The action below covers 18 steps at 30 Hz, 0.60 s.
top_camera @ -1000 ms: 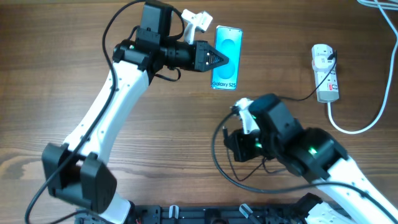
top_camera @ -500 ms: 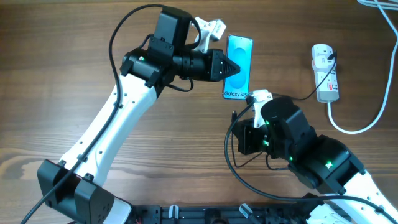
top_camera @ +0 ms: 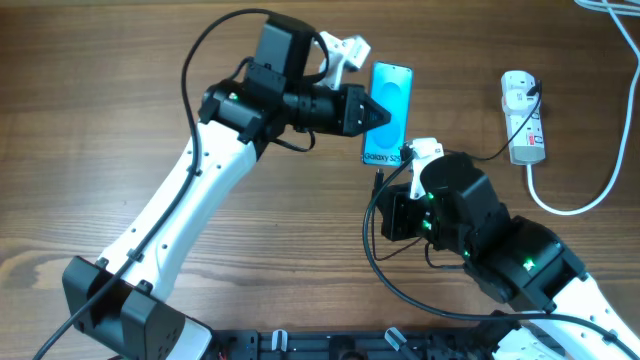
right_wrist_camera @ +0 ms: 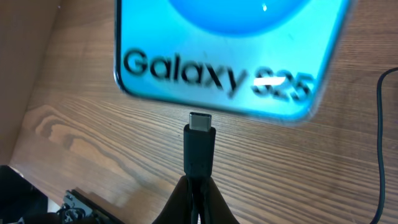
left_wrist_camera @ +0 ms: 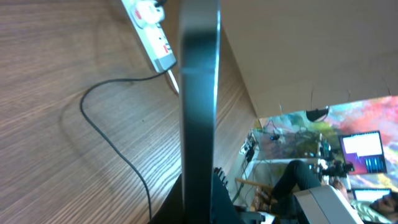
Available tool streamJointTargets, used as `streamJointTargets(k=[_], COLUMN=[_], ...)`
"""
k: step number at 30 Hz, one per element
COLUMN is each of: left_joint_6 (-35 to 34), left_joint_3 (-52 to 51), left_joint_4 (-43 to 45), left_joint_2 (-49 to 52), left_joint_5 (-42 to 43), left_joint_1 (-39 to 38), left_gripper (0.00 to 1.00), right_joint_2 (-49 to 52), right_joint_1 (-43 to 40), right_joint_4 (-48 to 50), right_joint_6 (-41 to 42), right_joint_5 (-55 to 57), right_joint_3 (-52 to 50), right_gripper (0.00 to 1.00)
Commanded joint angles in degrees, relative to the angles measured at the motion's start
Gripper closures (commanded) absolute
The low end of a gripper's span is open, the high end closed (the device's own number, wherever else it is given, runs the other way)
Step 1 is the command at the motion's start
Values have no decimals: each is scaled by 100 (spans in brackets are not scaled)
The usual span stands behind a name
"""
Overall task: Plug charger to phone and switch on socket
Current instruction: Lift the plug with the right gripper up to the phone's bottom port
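Observation:
My left gripper (top_camera: pixel 375 112) is shut on the phone (top_camera: pixel 389 110), teal-screened with dark lettering reading "Galaxy S25", and holds it off the table. In the left wrist view the phone (left_wrist_camera: pixel 199 93) shows edge-on between the jaws (left_wrist_camera: pixel 200 205). My right gripper (right_wrist_camera: pixel 198 186) is shut on the charger plug (right_wrist_camera: pixel 199 146), whose metal tip points at the phone's bottom edge (right_wrist_camera: pixel 217 74) with a small gap. In the overhead view the right gripper (top_camera: pixel 392 182) sits just below the phone. The charger's thin black cable (top_camera: pixel 490 157) runs to the white socket (top_camera: pixel 523 118) at the right.
The socket's thick white cord (top_camera: pixel 600 195) loops to the right edge. It also shows in the left wrist view (left_wrist_camera: pixel 149 28) with the black cable (left_wrist_camera: pixel 118 143) curving over the wood. The robots' own black cables hang near both arms.
The left gripper has carried the phone to the right and tilted it. The right gripper has moved up with the plug, now just under the phone's bottom edge.

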Motion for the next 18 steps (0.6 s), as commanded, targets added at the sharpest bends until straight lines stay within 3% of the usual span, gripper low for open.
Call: streamJointTargets(k=[1,18], left_joint_6=[210,468], left_joint_3=[59,59], left_joint_4=[59,57], left_joint_2=[-203,-203], left_joint_5=[155,-20], left_joint_1=[-118,-114], left_gripper=[96,96], right_joint_2=[81,114], right_joint_1=[13,9], right_joint_4=[24,-153], right_joint_6=[61,87], right_joint_5=[74,125], right_joint_3=[111,299], right_gripper=[96,96])
